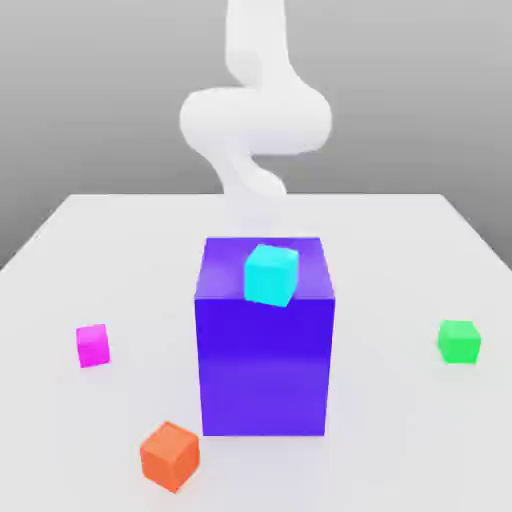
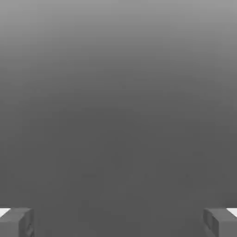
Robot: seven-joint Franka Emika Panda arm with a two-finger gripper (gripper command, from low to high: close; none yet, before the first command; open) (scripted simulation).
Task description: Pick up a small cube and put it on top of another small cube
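Cube target: small magenta-pink cube [image 1: 92, 345] sits flat on the surface [image 1: 400, 430] near the edge at the exterior view's left, well apart from the big purple-blue block [image 1: 265, 345] at centre. Looks rigid, light, flat-faced with sharp edges, so probably no give and little slip risk if the pads land square. Best hold, I'd say: two opposite vertical faces, mid-height, jaws aligned to its sides. Gripper [image 2: 118, 222] is spread wide, nothing between the fingertips [image 2: 16, 221]. Cyan cube [image 1: 271, 274] rests on the block's top; orange cube [image 1: 169, 456] near the front edge, green cube [image 1: 458, 341] at the opposite side.
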